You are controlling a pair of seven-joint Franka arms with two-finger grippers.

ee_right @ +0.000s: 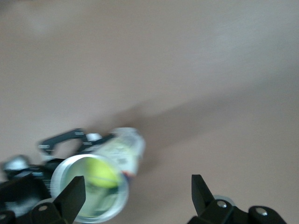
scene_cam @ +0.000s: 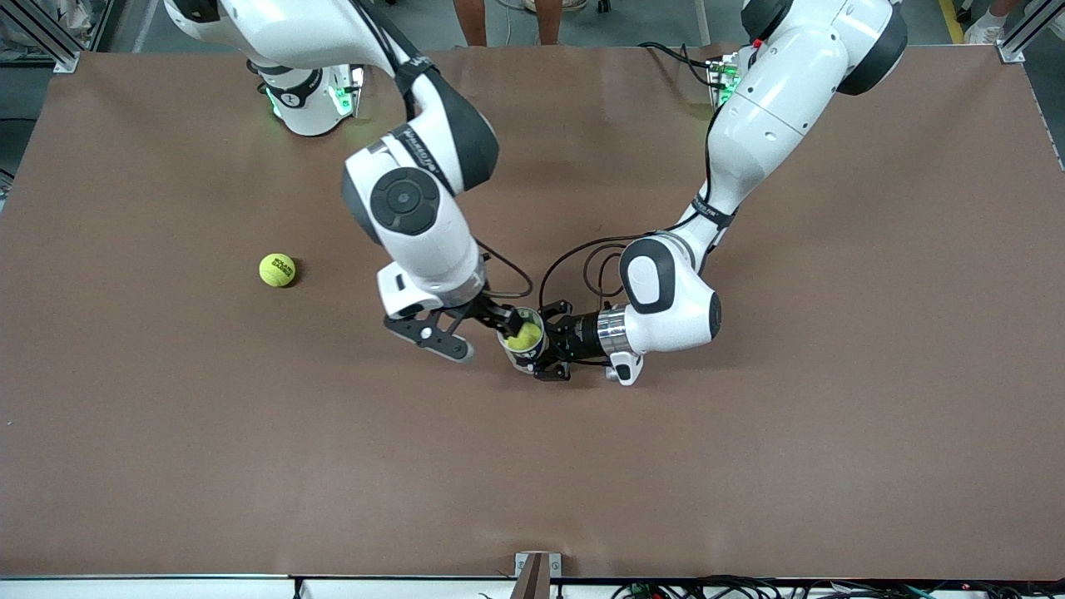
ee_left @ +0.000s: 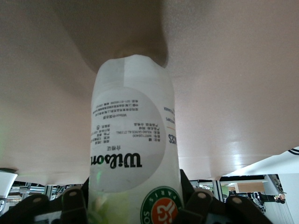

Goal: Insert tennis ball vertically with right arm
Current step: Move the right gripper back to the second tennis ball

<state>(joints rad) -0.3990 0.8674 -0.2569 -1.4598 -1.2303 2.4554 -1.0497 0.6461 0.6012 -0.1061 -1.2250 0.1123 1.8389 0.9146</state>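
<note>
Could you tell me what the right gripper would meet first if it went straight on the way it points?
Probably the bare brown table: the open right gripper points past the clear plastic ball can.

Right wrist view blurred, can (ee_right: 96, 184) label not readable, its mouth cut by the lower edge, left end effector (ee_left: 135, 205) mostly hidden by the can, loose ball (scene_cam: 277, 269) out of frame

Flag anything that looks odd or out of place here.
Nothing stands out. The left gripper holds the can upright, a tennis ball inside; the open right gripper is beside it. A second ball lies toward the right arm's end.
</note>
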